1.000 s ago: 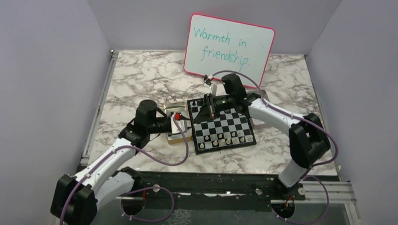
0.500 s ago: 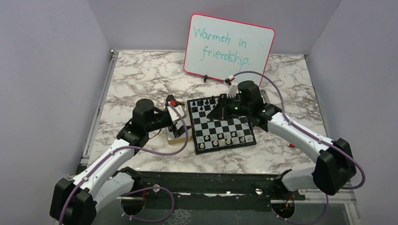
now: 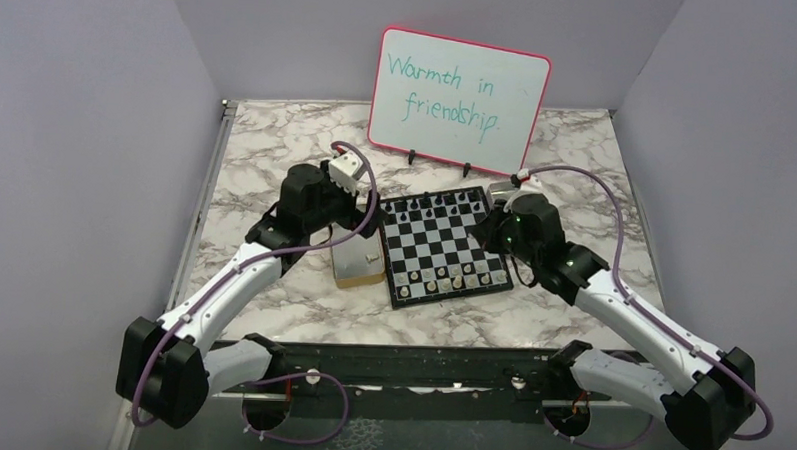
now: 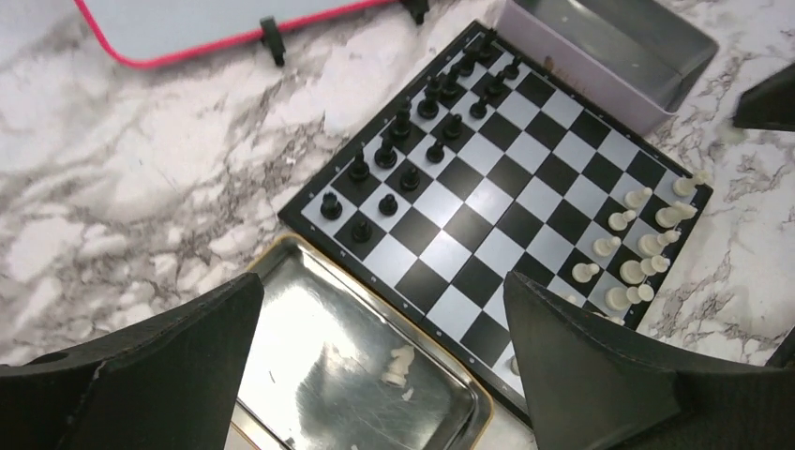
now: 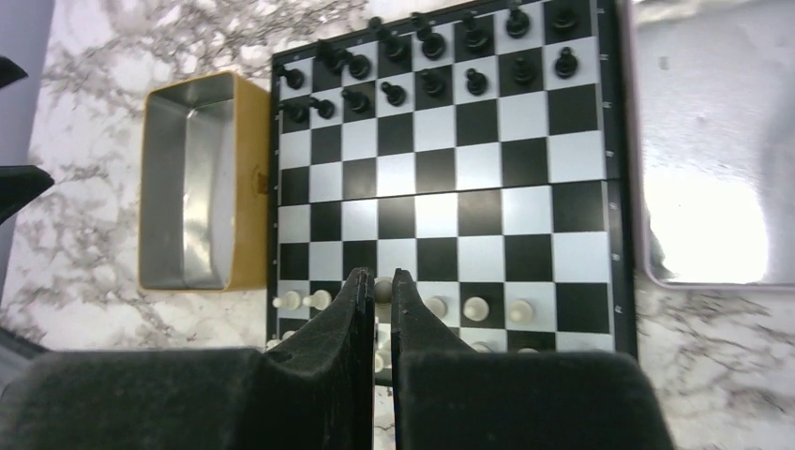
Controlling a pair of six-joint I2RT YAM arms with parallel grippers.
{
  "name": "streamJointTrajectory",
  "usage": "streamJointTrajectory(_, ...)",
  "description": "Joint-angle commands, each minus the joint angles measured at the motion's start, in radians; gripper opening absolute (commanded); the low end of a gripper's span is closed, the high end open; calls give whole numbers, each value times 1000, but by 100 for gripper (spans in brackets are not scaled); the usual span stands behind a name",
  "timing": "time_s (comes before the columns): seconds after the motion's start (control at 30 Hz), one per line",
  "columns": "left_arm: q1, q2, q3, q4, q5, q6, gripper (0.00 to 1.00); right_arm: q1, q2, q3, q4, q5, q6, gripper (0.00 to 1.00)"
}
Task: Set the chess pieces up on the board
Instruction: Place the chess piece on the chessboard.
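- Since a second ago, the left gripper (image 4: 382, 281) has sprung wide and lifted up and back from the box (image 4: 309, 347). The right gripper (image 5: 382, 277) has pulled off the far rows to the right edge of the board (image 5: 441, 206).
- Left fingers are spread to their widest and grip nothing. They frame the box's far corner and the board's left side.
- Right fingers are pressed nearly together. A pale top shows in the slit at their tips; whether it is pinched or just stands below cannot be told.
- One cream piece (image 4: 398, 364) lies on its side in the box, likely the next pick. The black men (image 5: 476, 82) fill the far two rows and the white men (image 5: 476, 307) stand along the near rows. Which square is vacant cannot be read.
- To do the pick well, the left gripper should:
  - centre over the lying piece with the fingers across its thin waist;
  - drop straight down, clear of the box walls;
  - close softly so the piece does not skid on the metal.
- The left arm rises from its base at near left, wrist high over the box and tipped down toward the board.
- The right arm lies low, elbow far out at near right, forearm slanting up to the board's right edge beside the tray (image 5: 712, 141).
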Motion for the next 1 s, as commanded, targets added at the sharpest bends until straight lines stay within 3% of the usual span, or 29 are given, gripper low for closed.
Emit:
streamJointTrajectory(0.0, 9, 81, 61, -106, -89, -159, 99, -3, -68, 3, -117, 164, 0, 1)
streamJointTrajectory(0.1, 10, 89, 45, -85, -136, -186, 99, -2, -95, 42, -191, 229, 8, 1)
streamJointTrajectory(0.27, 16, 71, 17, -108, -474, -259, 99, -3, -100, 60, -263, 339, 36, 1)
streamJointTrajectory(0.43, 16, 41, -13, -97, -375, -161, 99, -3, -56, 60, -303, 424, 82, 0)
streamJointTrajectory(0.53, 16, 25, -31, -84, -334, -145, 99, -2, -22, 35, -249, 394, 90, 1)
streamJointTrajectory(0.73, 15, -1, -53, -82, -333, -104, 99, -3, 94, 11, -204, 384, 208, 0)
streamJointTrajectory(0.97, 1, -8, -63, -76, -327, -103, 99, -2, 168, -27, -165, 439, 230, 1)
